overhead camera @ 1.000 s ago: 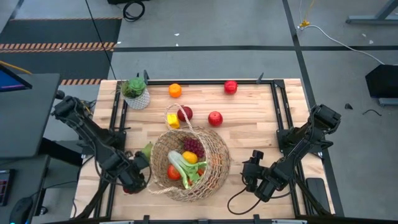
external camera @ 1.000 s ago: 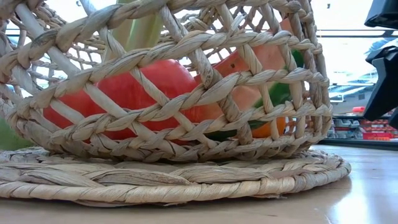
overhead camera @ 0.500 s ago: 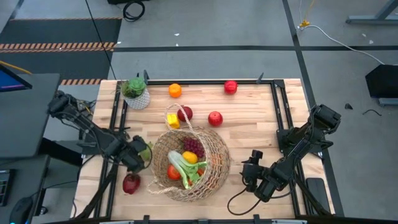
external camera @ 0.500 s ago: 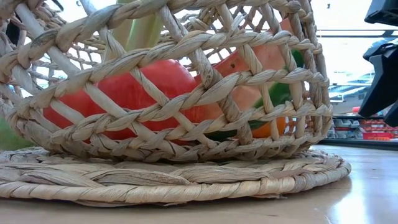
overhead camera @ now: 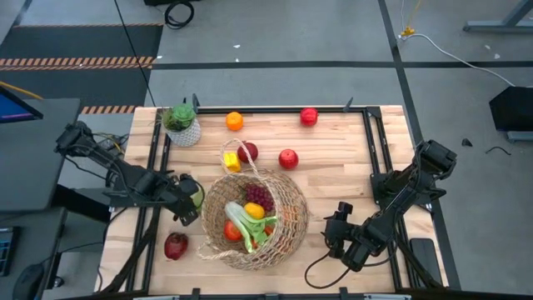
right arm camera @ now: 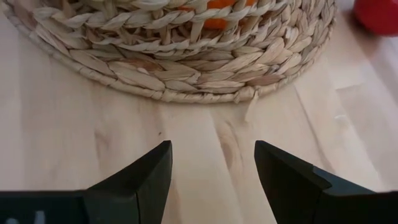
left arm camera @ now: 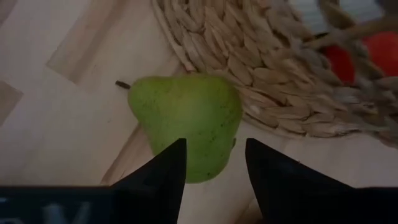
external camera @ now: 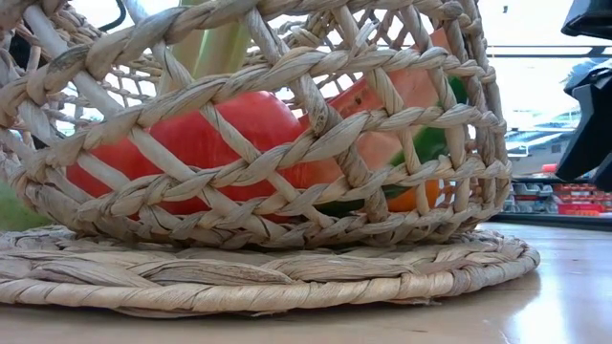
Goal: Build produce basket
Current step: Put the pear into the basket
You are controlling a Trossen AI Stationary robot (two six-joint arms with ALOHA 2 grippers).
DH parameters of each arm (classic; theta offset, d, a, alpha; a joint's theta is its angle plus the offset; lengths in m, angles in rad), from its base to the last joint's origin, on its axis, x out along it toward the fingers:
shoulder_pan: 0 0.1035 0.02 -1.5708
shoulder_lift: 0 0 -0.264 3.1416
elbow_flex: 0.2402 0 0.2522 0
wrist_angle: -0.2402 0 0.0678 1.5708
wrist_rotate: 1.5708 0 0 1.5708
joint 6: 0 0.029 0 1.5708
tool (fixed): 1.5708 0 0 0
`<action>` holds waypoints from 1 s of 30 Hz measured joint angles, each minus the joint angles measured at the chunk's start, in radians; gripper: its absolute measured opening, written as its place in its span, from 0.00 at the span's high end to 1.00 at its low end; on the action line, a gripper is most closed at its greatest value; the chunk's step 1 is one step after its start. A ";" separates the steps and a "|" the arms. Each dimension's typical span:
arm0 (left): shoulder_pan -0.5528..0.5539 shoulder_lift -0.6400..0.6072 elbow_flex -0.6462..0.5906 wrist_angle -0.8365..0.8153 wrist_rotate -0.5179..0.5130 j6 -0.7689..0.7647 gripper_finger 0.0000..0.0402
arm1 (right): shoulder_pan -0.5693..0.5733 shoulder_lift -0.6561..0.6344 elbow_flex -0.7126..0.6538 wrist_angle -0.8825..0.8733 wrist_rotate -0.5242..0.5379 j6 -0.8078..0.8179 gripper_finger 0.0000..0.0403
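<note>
Nearest the front edge of the pale plank table (overhead camera: 333,179): a glossy dark-red apple (overhead camera: 176,246), lying loose just beside the basket's flat woven base. Right beside it, the large round wicker basket (overhead camera: 283,218), open-weave tan strands braided into thick loops, seated on a coiled mat-like foot. Inside: a long green-white leek (overhead camera: 241,223), a red tomato-like fruit (overhead camera: 232,232), an orange (overhead camera: 254,210) and a knobbly bunch of purple grapes (overhead camera: 259,197). Through the gaps in the low view, smooth red and orange rounds pressed against the weave.

At the basket's left rim, the left claw (overhead camera: 190,200), dark pointed fingers (left arm camera: 163,167) spread apart, hovering over a smooth green pear (left arm camera: 186,121) with a short stem; pear resting on the wood, touching the basket's braided foot. Not yet pinched.

At the basket's right, the right claw (overhead camera: 335,232), fingers likewise spread, empty, low over bare wood and aimed at the woven base.

Farther back, the thin loop handle (overhead camera: 241,158) arching over a yellow bell pepper and a dark-red apple (overhead camera: 248,152); a second red apple (overhead camera: 288,158) just to the right, apart from them. Along the far edge: a small green plant in a white patterned pot (overhead camera: 182,126), a round orange (overhead camera: 235,122) and another red apple (overhead camera: 309,117), all well apart.
</note>
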 joint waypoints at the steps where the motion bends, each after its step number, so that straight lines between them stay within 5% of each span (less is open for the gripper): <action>1: 0.000 0.007 0.000 0.004 0.000 0.003 0.57 | 0.004 0.000 -0.001 0.002 0.000 0.011 0.42; 6: 0.000 0.057 0.000 -0.004 0.000 0.079 0.53 | 0.011 0.000 -0.023 0.048 -0.009 0.028 0.42; 19: 0.043 0.077 0.000 -0.031 0.005 0.230 0.22 | 0.007 0.000 -0.027 0.226 -0.036 0.021 0.42; 30: 0.078 0.078 -0.073 0.091 0.031 0.226 0.12 | 0.008 0.000 -0.027 0.301 -0.036 0.018 0.42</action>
